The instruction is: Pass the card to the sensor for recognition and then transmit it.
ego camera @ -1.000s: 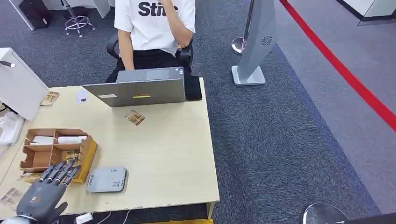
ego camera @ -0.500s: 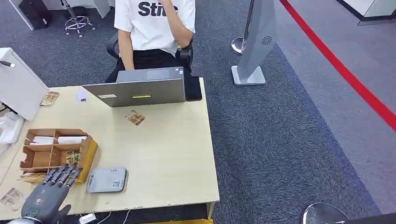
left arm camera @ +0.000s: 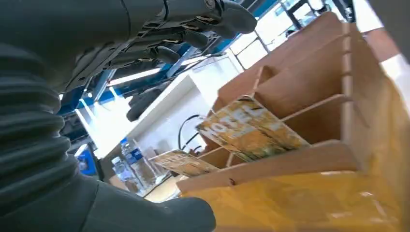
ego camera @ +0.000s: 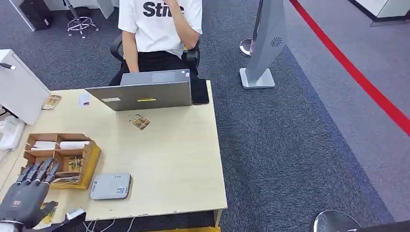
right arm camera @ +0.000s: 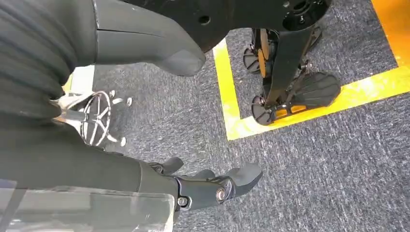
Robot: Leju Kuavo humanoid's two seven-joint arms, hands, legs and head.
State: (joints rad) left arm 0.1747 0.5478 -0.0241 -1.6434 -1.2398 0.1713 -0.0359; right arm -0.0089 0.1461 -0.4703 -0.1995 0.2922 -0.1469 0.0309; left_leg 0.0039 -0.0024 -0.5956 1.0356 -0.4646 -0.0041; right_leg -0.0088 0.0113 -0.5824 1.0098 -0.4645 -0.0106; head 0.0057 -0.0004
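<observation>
A: Status on the card pass?

B: Early. Left hand hovers at the near-left corner of the pale wooden desk, fingers apart, holding nothing, fingertips just short of the brown wooden divided tray.

A: Where's the card?

B: Yellow-printed cards sit tilted in the tray's near compartment, clearest in the left wrist view. No contact with them yet. Another similar card lies flat mid-desk, in front of the grey laptop.

A: Sensor?

B: Flat grey rounded reader pad, just beside the tray on the desk's near edge. Nothing on it.

A: Right hand?

B: Right hand hangs by the robot's side over dark carpet, fingers nearly straight, empty. Can't tell more than that.

A: So what's left?

B: By my read, everything: grasp a card, present it to the pad, then hand it on, presumably to the person in the white T-shirt seated behind the laptop.
</observation>
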